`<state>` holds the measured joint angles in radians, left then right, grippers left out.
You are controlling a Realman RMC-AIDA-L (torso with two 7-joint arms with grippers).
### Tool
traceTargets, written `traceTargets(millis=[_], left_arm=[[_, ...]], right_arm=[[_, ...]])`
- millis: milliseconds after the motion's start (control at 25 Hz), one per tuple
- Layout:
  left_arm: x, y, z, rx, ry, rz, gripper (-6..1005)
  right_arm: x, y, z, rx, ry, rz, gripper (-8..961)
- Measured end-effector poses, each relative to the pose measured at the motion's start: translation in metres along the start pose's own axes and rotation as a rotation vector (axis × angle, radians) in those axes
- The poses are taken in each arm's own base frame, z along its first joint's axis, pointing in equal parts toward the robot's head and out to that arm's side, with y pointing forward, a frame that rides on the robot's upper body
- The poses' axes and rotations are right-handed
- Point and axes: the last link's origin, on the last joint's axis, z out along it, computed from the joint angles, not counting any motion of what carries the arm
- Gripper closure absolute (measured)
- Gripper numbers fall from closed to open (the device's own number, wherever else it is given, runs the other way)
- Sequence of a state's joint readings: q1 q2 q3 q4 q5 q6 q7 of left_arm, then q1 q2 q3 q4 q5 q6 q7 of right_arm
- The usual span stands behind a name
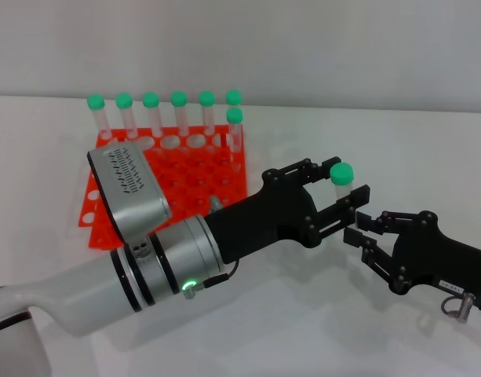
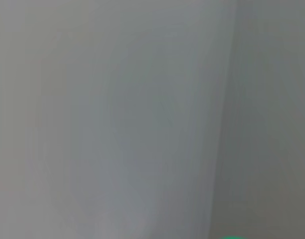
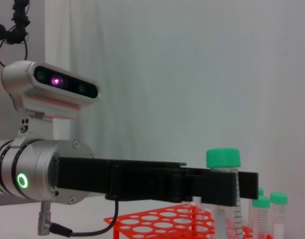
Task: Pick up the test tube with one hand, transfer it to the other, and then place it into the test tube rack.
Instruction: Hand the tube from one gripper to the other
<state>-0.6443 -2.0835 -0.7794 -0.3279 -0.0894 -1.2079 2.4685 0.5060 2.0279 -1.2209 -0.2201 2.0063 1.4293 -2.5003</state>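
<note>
Test tube [image 1: 343, 179], green cap up, stands upright in mid-air, between the fingers of the left tool [image 1: 340, 198] above the white surface [image 1: 303, 314], at about 3 o'clock from the orange-red test tube rack [image 1: 165, 188]. The left arm, silver-white with a green ring light, reaches in from 8 o'clock and crosses in front of the rack's near corner. The right tool [image 1: 364, 229], black and jointed, comes in from 4 o'clock; its fingers are almost shut, their tips just beside the left tool's lower finger and closed on the lower part of the tube. Seven more green-capped tubes [image 1: 151, 110] stand in the rack, six along its far row at 12 o'clock and one just in front of that row's right-hand end.

Seen from the right wrist, the left tool [image 3: 207, 186] stretches across as a dark bar with the test tube [image 3: 224, 194] upright at its end, the test tube rack [image 3: 162, 224] and capped tubes [image 3: 277, 211] low behind it. The left wrist view shows only a blurred grey field with a sliver of green at its edge.
</note>
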Motion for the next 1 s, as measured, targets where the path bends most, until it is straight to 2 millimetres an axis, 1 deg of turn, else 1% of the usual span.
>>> traceTargets(millis=[120,240,440,760,1000], left_arm=[[0.0004,0.0000,0.0006,0.003,0.004,0.000,286],[0.0006,0.0004,0.0012,0.003,0.006,0.004,534],[0.0001,0.0011,0.0011,0.002,0.005,0.018,762],[0.0002,0.0024,0.0009,0.003,0.011,0.014,768],[0.0011,0.0006,-0.0015,0.023,0.027,0.005,772]], right_arm=[[0.0005,0.0001,0.0012,-0.005,0.007,-0.008,759],[0.0003,-0.0002,0.0023,-0.007,0.009,-0.011,759],[-0.0004,-0.0003,0.0037,-0.017,0.012,-0.016,760],[0.0002,-0.0010,0.0027,-0.020,0.020,-0.018,676],[0.0019,-0.0024,-0.0003,-0.008,0.029,0.020,612]])
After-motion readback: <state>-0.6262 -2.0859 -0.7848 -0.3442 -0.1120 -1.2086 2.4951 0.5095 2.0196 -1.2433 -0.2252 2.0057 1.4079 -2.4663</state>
